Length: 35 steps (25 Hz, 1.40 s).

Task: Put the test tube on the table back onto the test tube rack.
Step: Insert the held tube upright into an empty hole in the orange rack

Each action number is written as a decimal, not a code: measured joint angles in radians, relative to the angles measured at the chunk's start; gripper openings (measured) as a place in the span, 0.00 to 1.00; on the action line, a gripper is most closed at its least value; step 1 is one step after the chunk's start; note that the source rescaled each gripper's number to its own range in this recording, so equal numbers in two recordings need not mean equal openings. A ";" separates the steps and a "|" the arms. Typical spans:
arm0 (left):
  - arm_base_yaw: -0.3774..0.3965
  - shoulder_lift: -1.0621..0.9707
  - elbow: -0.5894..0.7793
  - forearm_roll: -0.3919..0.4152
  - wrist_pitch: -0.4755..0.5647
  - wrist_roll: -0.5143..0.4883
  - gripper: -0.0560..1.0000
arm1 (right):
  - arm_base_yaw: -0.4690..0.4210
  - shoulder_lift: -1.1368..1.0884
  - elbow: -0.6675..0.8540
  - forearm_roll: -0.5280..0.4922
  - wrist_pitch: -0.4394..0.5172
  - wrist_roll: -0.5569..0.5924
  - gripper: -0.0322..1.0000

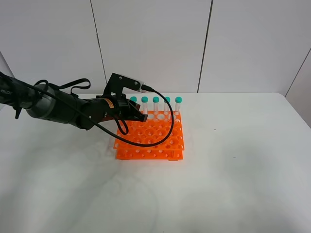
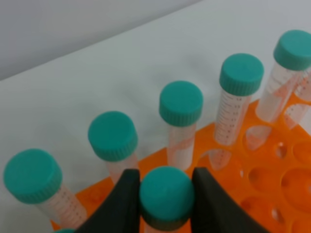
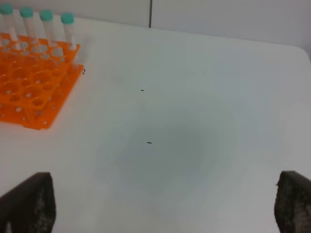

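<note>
My left gripper [image 2: 165,177] is shut on the teal cap of a test tube [image 2: 166,199], holding it upright over the second row of the orange test tube rack [image 2: 272,167]. Just behind it, several capped tubes [image 2: 181,104] stand in the rack's back row. In the exterior high view the left gripper [image 1: 138,116] hovers over the rack's [image 1: 153,141] far left part and hides the held tube. My right gripper [image 3: 160,206] is open and empty above the bare white table [image 3: 194,121], well to the right of the rack [image 3: 29,92].
The rack's front rows are unfilled holes [image 1: 150,145]. A black cable [image 1: 167,131] loops from the left wrist across the rack's top. Small dark specks [image 3: 149,142] mark the table [image 1: 233,184]. White wall panels stand behind.
</note>
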State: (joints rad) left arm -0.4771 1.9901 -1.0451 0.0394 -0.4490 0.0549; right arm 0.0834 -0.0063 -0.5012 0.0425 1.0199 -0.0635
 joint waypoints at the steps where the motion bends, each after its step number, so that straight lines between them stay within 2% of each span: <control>1: 0.000 0.003 0.000 0.000 -0.009 -0.004 0.05 | 0.000 0.000 0.000 0.000 0.000 0.000 1.00; 10: 0.005 0.012 -0.002 0.000 -0.010 -0.106 0.05 | 0.000 0.000 0.000 0.000 0.000 0.000 1.00; 26: 0.006 0.014 -0.002 0.000 -0.006 -0.118 0.06 | 0.000 0.000 0.000 0.000 0.000 0.000 1.00; 30: 0.006 0.013 -0.002 0.000 -0.004 -0.118 0.25 | 0.000 0.000 0.000 0.000 0.000 0.000 1.00; 35: 0.006 -0.022 -0.002 0.000 0.018 -0.119 0.32 | 0.000 0.000 0.000 0.000 0.000 0.000 1.00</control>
State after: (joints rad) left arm -0.4712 1.9678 -1.0468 0.0394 -0.4309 -0.0637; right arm 0.0834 -0.0063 -0.5012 0.0425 1.0199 -0.0635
